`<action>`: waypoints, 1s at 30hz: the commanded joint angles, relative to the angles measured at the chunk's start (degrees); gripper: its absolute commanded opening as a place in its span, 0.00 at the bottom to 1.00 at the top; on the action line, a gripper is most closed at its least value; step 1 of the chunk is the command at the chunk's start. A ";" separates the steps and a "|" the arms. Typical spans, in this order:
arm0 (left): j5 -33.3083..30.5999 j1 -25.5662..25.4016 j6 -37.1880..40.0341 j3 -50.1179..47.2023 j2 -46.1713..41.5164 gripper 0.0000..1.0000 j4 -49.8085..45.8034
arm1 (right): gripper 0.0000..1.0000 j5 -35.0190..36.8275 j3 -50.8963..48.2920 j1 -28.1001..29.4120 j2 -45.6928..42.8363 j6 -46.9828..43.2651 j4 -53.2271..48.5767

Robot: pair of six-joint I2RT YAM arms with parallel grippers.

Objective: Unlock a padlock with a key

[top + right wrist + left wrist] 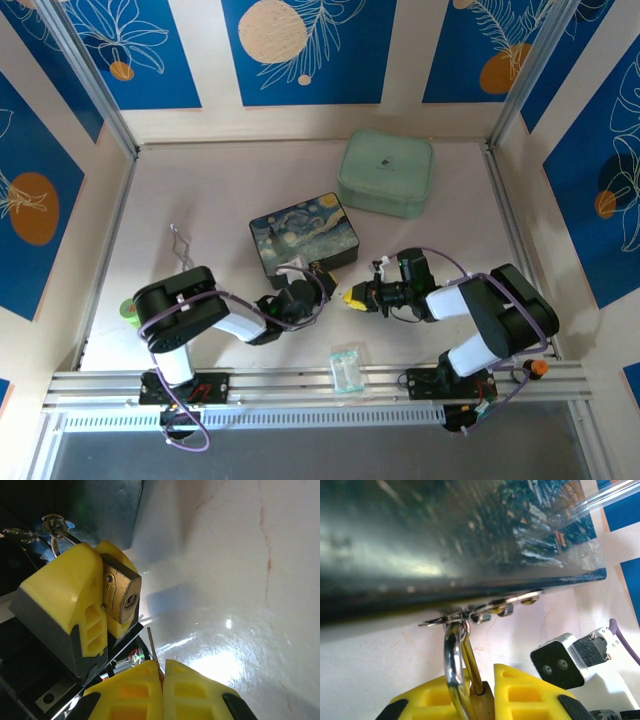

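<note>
Brass padlock (121,594) — one — clamped in left gripper (487,694); silvery key (152,649), one, pinched in right gripper (162,690) — tip just beside padlock keyhole face, not touching.

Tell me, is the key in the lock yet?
Not yet. The key pokes from the right pincer, short of the padlock.

Top camera looks down; close wrist cameras share the padlock (121,592).
</note>
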 commanded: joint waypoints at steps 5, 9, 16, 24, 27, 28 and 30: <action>4.08 0.10 -8.37 2.88 -1.82 0.00 -12.14 | 0.00 -2.42 0.63 -0.31 2.94 2.77 6.82; 3.60 0.23 -8.48 3.85 -2.61 0.00 -14.69 | 0.00 -2.33 0.95 -0.20 2.49 2.97 6.53; 5.93 0.53 -10.12 4.45 -1.62 0.00 -10.42 | 0.00 -2.29 0.91 -0.22 2.12 2.77 6.34; 4.44 0.56 -12.04 4.37 -5.13 0.00 -15.28 | 0.00 -1.76 -0.24 -0.69 2.03 3.46 8.31; 4.75 0.62 -12.52 4.92 -5.16 0.00 -16.03 | 0.00 -1.97 0.01 -0.66 2.12 3.66 8.69; 4.88 0.59 -12.50 5.10 -5.02 0.00 -15.90 | 0.00 -2.02 0.07 -0.62 2.14 3.66 8.72; 4.86 0.54 -12.59 5.30 -4.86 0.00 -15.66 | 0.00 -2.07 0.12 -0.66 2.21 3.61 8.72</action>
